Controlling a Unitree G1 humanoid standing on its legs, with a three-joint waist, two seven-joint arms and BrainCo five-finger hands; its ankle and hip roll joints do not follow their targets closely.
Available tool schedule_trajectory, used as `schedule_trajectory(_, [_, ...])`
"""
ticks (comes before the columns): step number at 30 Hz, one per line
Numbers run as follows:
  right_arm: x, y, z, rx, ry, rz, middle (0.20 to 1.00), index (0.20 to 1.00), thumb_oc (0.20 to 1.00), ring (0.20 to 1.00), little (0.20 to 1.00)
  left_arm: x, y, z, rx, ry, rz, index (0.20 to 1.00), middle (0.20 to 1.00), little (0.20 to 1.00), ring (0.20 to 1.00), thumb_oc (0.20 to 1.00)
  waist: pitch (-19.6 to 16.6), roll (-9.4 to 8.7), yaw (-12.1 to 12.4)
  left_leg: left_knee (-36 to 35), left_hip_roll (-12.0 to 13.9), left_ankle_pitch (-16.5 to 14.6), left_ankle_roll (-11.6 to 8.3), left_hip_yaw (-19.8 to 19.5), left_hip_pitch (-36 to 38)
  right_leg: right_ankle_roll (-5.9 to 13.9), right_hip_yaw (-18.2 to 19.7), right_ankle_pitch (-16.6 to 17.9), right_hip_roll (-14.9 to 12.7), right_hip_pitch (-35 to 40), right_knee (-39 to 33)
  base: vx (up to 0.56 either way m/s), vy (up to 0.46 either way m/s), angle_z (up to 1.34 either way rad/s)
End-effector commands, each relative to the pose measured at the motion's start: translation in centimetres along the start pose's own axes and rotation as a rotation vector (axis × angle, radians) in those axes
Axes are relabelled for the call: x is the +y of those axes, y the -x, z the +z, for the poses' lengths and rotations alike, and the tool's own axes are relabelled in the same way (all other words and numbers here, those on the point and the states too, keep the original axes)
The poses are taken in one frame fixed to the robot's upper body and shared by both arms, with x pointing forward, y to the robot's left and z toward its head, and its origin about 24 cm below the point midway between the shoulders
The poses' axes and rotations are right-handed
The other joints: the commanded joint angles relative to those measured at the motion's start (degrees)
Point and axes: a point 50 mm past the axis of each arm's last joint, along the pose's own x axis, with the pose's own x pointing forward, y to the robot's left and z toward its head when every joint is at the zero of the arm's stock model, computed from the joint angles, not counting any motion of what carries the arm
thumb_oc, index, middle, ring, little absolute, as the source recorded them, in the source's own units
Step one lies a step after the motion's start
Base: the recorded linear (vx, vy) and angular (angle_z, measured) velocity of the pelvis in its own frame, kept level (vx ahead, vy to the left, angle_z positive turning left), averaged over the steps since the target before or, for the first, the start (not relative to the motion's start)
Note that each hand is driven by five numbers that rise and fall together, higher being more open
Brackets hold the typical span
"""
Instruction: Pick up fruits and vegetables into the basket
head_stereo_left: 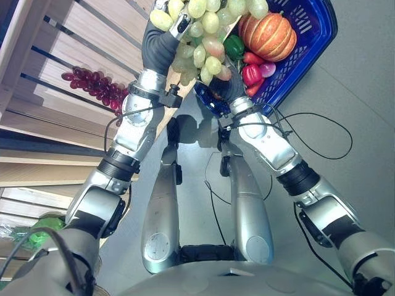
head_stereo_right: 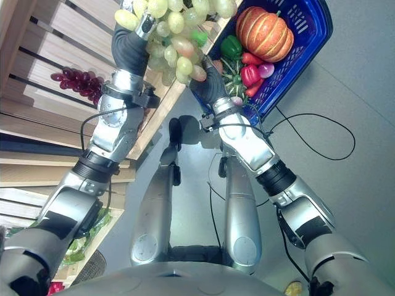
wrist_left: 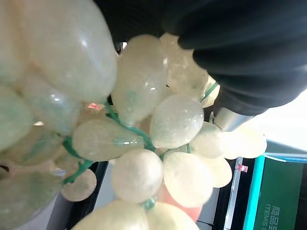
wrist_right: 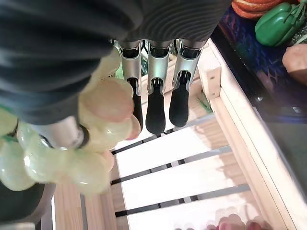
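Slatted wooden shelf (head_stereo_left: 74,43) fills the upper left of the frame, with the blue basket (head_stereo_left: 315,37) at upper right. A pale green grape bunch (head_stereo_left: 207,43), round and glossy on green stems, hangs at top centre beside the basket. The left hand (head_stereo_left: 162,38) is clamped on the bunch from the left; the right hand (head_stereo_right: 207,77), fingers straight, supports it from below.

A bunch of pale green grapes (head_stereo_left: 203,37), some blushed pink, hangs in the air at the far middle, over the edge of the wooden shelf and just left of the blue basket (head_stereo_left: 315,37). The basket sits far right, tilted, holding an orange pumpkin (head_stereo_left: 268,35), a green pepper (head_stereo_left: 233,46) and red peppers (head_stereo_left: 251,74). A dark red grape bunch (head_stereo_left: 92,83) lies on the shelf slats at left.
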Motion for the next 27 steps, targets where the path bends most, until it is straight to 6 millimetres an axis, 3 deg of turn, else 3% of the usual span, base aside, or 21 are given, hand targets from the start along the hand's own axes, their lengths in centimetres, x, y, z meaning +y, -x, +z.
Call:
schedule_trajectory(1, [1.2, -0.5, 3.0, -0.136, -0.088, 0.016, 0.2, 0.2, 0.2, 0.2, 0.2, -4.5, -1.3, 3.9, -0.235, 0.134, -0.183, 0.2, 0.2, 0.2, 0.2, 0.2, -2.2, 1.99, -0.6, 3.3, -4.2, -5.2, 2.83, 0.2, 0.0, 4.76, -0.8, 1.1, 0.8, 6.1, -7.1, 0.0, 0.0, 0.0])
schedule_trajectory(15, [0.4, -0.5, 2.9, -0.144, -0.09, -0.037, 0.2, 0.2, 0.2, 0.2, 0.2, -3.6, -1.2, 4.5, -0.281, 0.092, -0.101, 0.2, 0.2, 0.2, 0.2, 0.2, -2.2, 2.07, -0.4, 3.2, -4.3, -5.3, 2.82, 0.2, 0.3, 4.84, -0.9, 1.2, 0.7, 6.4, -7.2, 0.0, 0.0, 0.0])
schedule_trajectory(16, [0.3, -0.5, 3.0, -0.148, -0.089, -0.041, 0.2, 0.2, 0.2, 0.2, 0.2, -3.4, -1.2, 4.6, -0.286, 0.082, -0.083, 0.878, 0.878, 0.878, 0.878, 0.878, -2.2, 2.09, -0.4, 3.2, -4.3, -5.3, 2.82, 0.1, 0.2, 4.85, -1.0, 1.1, 0.6, 6.3, -7.2, 0.0, 0.0, 0.0])
schedule_trajectory(17, [0.2, -0.5, 3.1, -0.151, -0.087, -0.044, 0.2, 0.2, 0.2, 0.2, 0.2, -3.2, -1.2, 4.6, -0.288, 0.076, -0.076, 1.0, 1.0, 1.0, 1.0, 1.0, -2.2, 2.12, -0.3, 3.2, -4.4, -5.3, 2.82, 0.1, 0.2, 4.86, -1.0, 1.1, 0.6, 6.3, -7.2, 0.0, 0.0, 0.0])
schedule_trajectory(27, [-0.3, -0.3, 3.1, -0.161, -0.084, -0.065, 0.2, 0.2, 0.2, 0.2, 0.2, -1.9, -0.7, 4.7, -0.293, 0.038, 0.037, 1.0, 1.0, 1.0, 1.0, 1.0, -2.2, 2.42, -0.1, 3.3, -4.5, -5.3, 2.68, 0.0, 0.2, 4.89, -1.2, 0.9, 0.4, 6.4, -7.1, 0.0, 0.0, 0.0])
